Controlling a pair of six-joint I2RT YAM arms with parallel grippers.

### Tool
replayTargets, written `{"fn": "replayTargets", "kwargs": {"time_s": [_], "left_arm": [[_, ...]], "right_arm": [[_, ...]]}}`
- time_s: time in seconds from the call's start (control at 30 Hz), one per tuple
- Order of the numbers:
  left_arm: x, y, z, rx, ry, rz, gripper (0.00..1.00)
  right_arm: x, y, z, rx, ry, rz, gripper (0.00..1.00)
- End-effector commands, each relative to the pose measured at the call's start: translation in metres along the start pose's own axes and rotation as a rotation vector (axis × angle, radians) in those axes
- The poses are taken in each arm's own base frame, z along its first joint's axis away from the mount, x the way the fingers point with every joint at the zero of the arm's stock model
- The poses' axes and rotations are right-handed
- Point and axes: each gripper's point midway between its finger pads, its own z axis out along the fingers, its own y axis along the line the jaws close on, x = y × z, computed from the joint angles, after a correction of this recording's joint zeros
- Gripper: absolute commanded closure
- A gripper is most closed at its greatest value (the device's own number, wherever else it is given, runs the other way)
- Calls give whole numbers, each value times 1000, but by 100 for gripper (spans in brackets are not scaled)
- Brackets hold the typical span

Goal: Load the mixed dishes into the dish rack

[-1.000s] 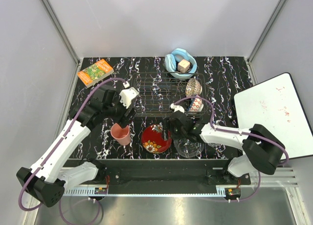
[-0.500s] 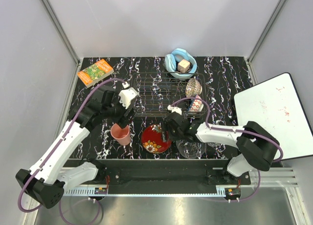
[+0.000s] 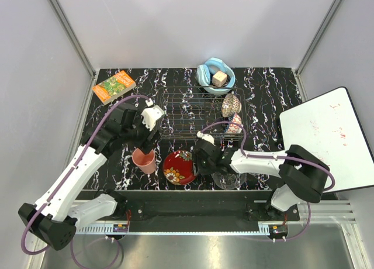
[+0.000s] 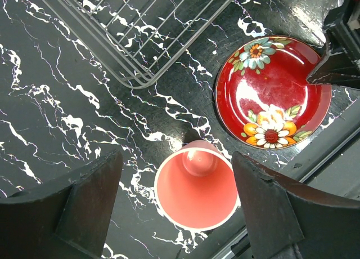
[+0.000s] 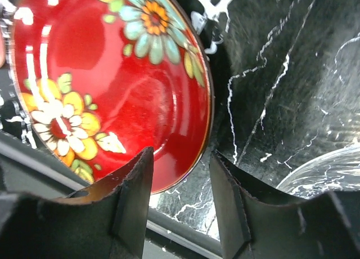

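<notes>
The left gripper [image 4: 177, 163] hangs spread above the upright pink cup [image 4: 196, 187], which stands on the table [image 4: 67, 118] near a corner of the rack [image 4: 140, 39]; the right gripper [image 5: 181, 157], also spread, straddles the rim of the red plate [image 5: 107, 84], which lies beside the cup, outside the rack; a glass bowl [image 5: 329, 172] sits close by.

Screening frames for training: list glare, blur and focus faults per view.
Right wrist: white glare streaks on the red plate, own fingers soft. Left wrist: glare patch on the plate, pink cup sharp. Top external: even light, clear glass bowl faint.
</notes>
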Motion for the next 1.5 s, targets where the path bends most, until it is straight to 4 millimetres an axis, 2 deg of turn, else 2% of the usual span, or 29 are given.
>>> {"fn": "replayTargets", "kwargs": {"time_s": [0.0,0.17,0.33,0.43,0.47,0.53,0.8,0.9,1.03,1.3,1.47], "left_arm": [[-11,5,-8,-29,-57,19,17],[-9,5,-11,-31,-51,26,17],[-8,6,-11,-38,-47,32,17],[-11,7,-13,-39,-52,34,17],[-12,7,-13,-39,-54,36,17],[-11,7,-14,-40,-53,36,17],[-9,7,-16,-45,-43,40,17],[-10,9,-17,-50,-43,44,17],[-10,9,-15,-51,-37,43,17],[-13,11,-14,-50,-35,39,17],[-11,12,-13,-59,-29,36,17]], "right_arm": [[0,5,5,34,9,41,47],[5,2,13,56,30,51,51],[6,-2,13,71,27,67,65],[8,-3,15,78,30,66,83],[8,-4,15,82,30,68,93],[7,-5,15,85,27,68,100],[-2,3,-1,26,-28,58,100],[-9,13,-16,-59,-81,57,100],[-12,17,-34,-133,-129,68,100],[-24,27,-56,-228,-213,7,100],[-48,34,-69,-224,-299,-73,100]]}}
